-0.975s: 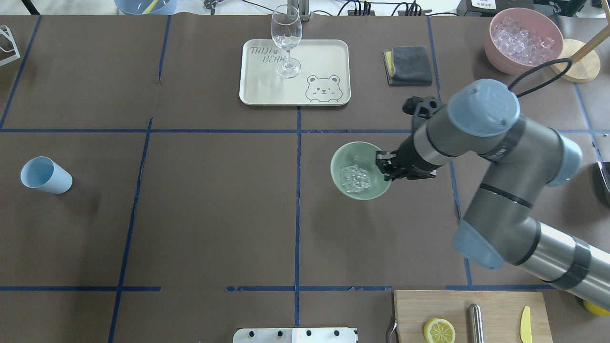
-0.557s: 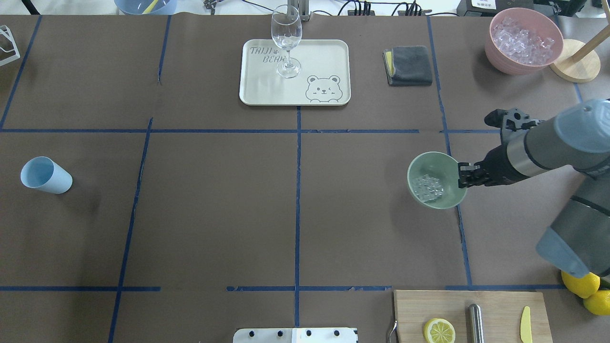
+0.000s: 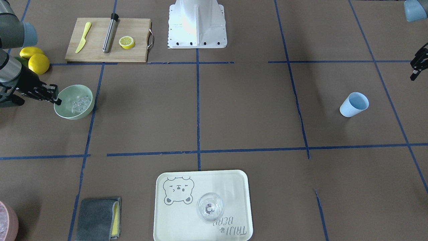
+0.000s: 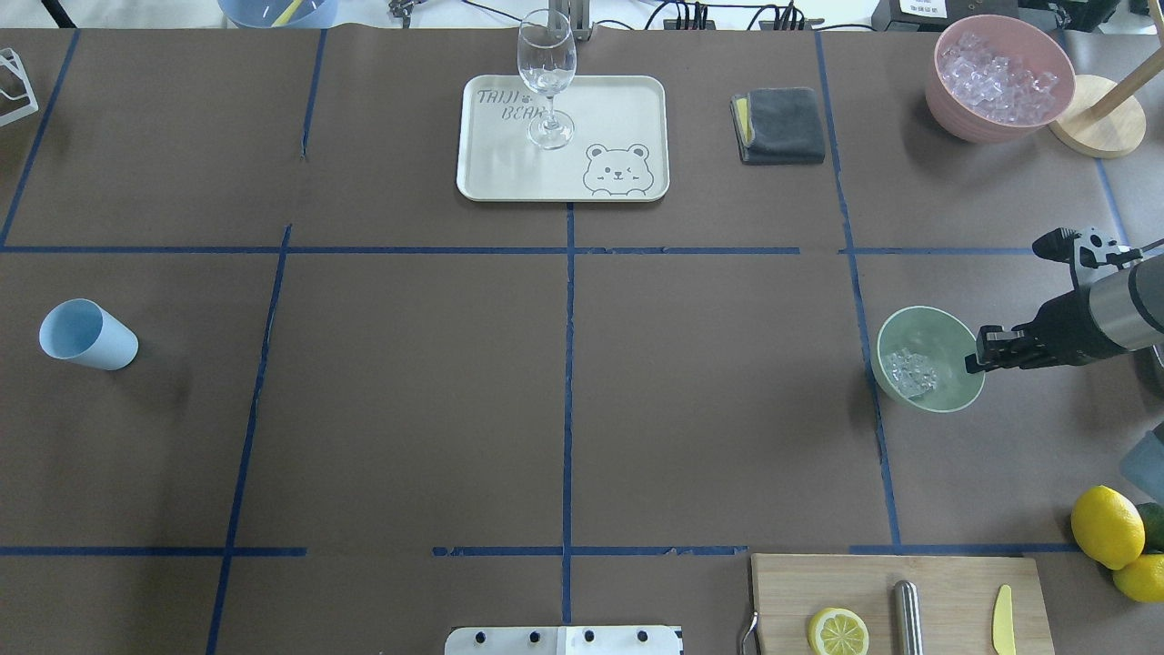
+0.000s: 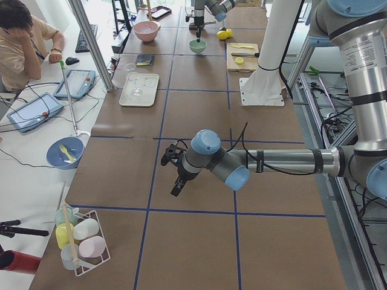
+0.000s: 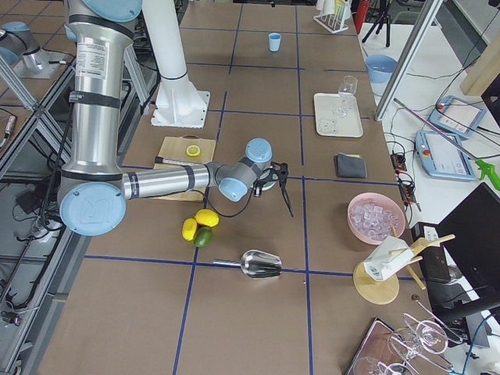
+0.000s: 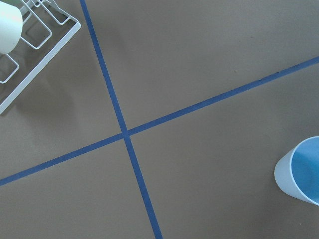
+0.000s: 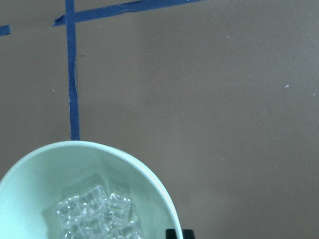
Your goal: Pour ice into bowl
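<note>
The pale mint-green bowl (image 4: 946, 327) is at the right side of the table, beside a blue tape line. A small heap of clear ice (image 4: 910, 371) lies in its bottom. My right gripper (image 4: 977, 356) is shut on the bowl's rim on the side towards the table's right edge. I cannot tell whether the bowl rests on the table or hangs just above it. The right wrist view shows the bowl (image 8: 149, 189) and the ice (image 8: 94, 215) from close above. My left gripper (image 3: 416, 67) hangs above the table near the light blue cup (image 3: 354, 104); I cannot tell whether it is open or shut.
A pink bowl (image 4: 948, 98) full of ice cubes stands at the back right, next to a grey cloth (image 4: 780, 125). A cream tray (image 4: 618, 109) holds a wine glass (image 4: 546, 64). A cutting board (image 4: 946, 582) and lemons (image 4: 1106, 526) are near the front right.
My right gripper has carried the green bowl with the ice to the right, from near the table's middle to beyond the right tape line. The blue cup has not moved.
</note>
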